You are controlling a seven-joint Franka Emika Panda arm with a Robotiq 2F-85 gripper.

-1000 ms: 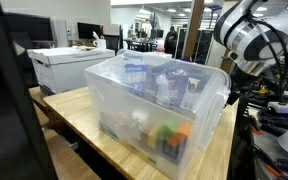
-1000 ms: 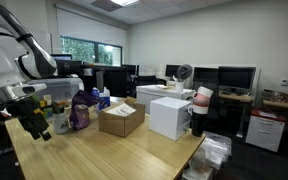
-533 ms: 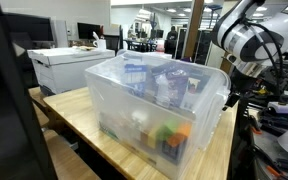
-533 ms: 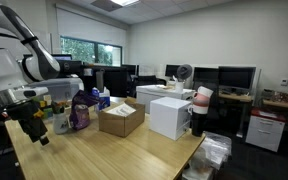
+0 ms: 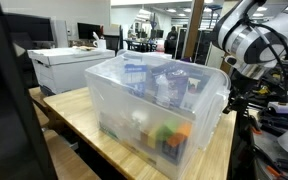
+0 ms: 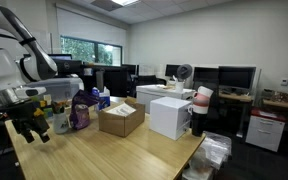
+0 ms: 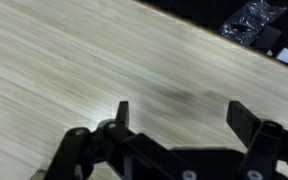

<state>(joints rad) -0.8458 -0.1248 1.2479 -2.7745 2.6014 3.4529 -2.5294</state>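
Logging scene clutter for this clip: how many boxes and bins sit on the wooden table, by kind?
cardboard box: 1
white box: 1
clear plastic bin: 1
Total: 3

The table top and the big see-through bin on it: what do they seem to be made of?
Table top: apparently light wood, perhaps bamboo or a laminate; fine parallel grain strips, matte finish. Bin: probably translucent plastic, smooth; coloured contents show through its walls.
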